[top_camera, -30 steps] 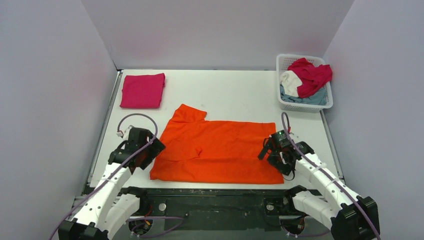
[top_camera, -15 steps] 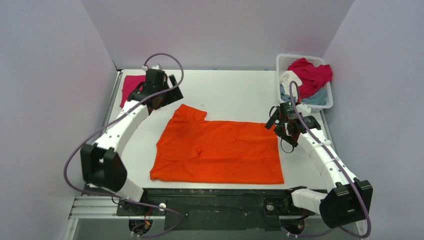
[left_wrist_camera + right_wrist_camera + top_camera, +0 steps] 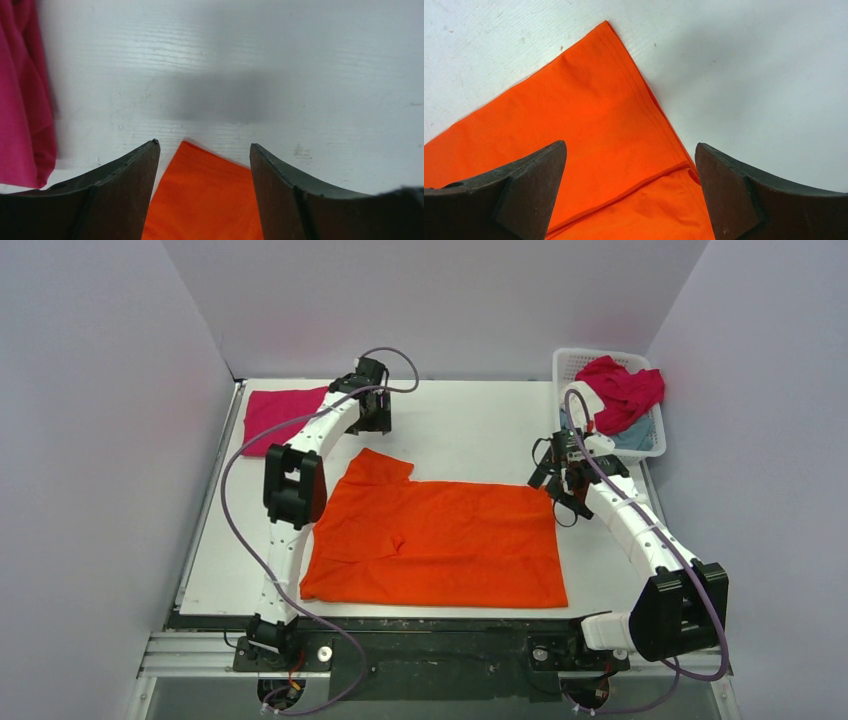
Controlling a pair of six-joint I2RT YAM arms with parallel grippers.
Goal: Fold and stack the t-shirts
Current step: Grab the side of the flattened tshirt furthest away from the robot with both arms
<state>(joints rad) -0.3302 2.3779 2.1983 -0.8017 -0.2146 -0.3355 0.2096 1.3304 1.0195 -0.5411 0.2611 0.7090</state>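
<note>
At the far left of the white table [image 3: 460,430] lies a pink shirt [image 3: 285,412], folded into a neat flat square. Just beside it, to the right, is the left claw [image 3: 372,415], stretched far out over the back part of the table. Its own camera shows the left claw [image 3: 204,145] open, with its two dark fingers [image 3: 125,190] well apart and nothing held between them. In that view the pink shirt [image 3: 22,100] is off to the left side, and a pointy tip of the orange shirt [image 3: 200,200] sits in the gap between the fingers.

The orange shirt [image 3: 440,540] lies spread flat in the middle of the table, with one sleeve sticking out at its far left corner.

The right claw [image 3: 560,475] is at the far right corner of the orange shirt. Its camera shows the right claw [image 3: 629,144] wide open over that corner of the orange shirt [image 3: 589,125]. I cannot tell if it touches the cloth.

At the far right stands a white basket [image 3: 575,445]. In it are a red shirt [image 3: 625,390], a white shirt [image 3: 580,400] and a grey-blue shirt [image 3: 630,438], all bunched up
</note>
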